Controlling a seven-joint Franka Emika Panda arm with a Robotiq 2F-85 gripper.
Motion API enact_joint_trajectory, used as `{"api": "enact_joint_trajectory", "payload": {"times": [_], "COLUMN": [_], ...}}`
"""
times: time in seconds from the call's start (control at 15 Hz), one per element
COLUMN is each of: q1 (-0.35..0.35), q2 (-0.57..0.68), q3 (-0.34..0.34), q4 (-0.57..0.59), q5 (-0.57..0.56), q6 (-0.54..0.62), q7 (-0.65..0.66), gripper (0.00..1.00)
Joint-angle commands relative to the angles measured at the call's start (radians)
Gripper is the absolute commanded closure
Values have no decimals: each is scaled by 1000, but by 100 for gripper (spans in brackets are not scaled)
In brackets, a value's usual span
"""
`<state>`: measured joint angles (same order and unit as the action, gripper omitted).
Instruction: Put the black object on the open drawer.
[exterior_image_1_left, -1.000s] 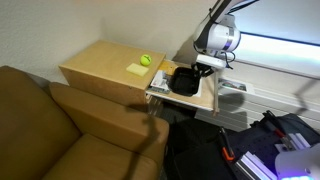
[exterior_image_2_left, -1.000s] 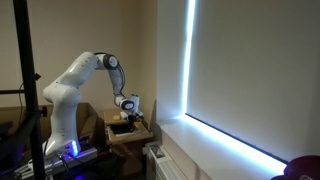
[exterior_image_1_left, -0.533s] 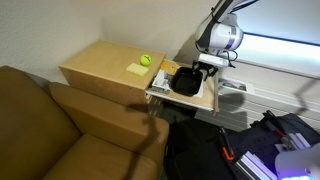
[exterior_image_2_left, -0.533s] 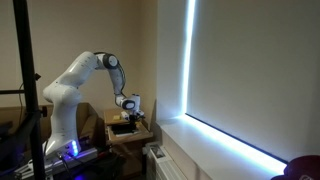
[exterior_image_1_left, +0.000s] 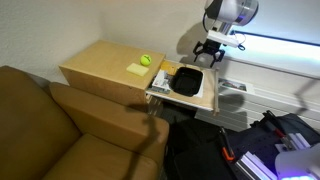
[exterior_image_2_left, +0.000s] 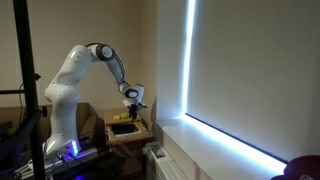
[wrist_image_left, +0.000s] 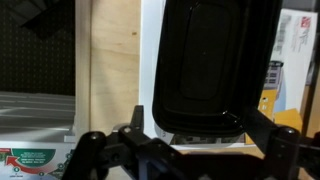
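The black object (exterior_image_1_left: 187, 81) lies flat in the open drawer (exterior_image_1_left: 208, 100), a shallow light-wood tray pulled out of the pale cabinet. My gripper (exterior_image_1_left: 210, 50) hangs above the drawer's far end, open, with nothing between its fingers and clear of the object. In the wrist view the black object (wrist_image_left: 210, 60) fills the middle, resting on printed papers, with the gripper (wrist_image_left: 200, 135) spread wide below it and one finger (wrist_image_left: 135, 125) at each side. The drawer's wooden side (wrist_image_left: 112, 60) runs along the left. In an exterior view the gripper (exterior_image_2_left: 133, 99) is raised over the drawer (exterior_image_2_left: 124, 130).
A yellow-green ball (exterior_image_1_left: 146, 60) and a yellow note (exterior_image_1_left: 136, 69) sit on the cabinet top (exterior_image_1_left: 100, 62). A brown sofa (exterior_image_1_left: 60, 130) stands in front of the cabinet. A black bag (exterior_image_1_left: 200, 150) lies on the floor below the drawer. A window ledge (exterior_image_1_left: 270, 70) runs behind.
The gripper has opened, let go of the black object in the drawer and risen well above it. The object stays where it was set.
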<state>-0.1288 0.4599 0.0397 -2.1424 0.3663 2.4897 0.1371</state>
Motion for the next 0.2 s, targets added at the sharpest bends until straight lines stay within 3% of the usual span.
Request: {"api": "enact_joint_trajectory", "payload": {"times": [0.0,0.13], "q1": [-1,-8], "q2": [-30,-53], "q3": [-16,-25], "q4": [2,2], "q5": [27,31], "q6": [-74,-100], "q7": [-21,-27], "gripper": [0,0]}}
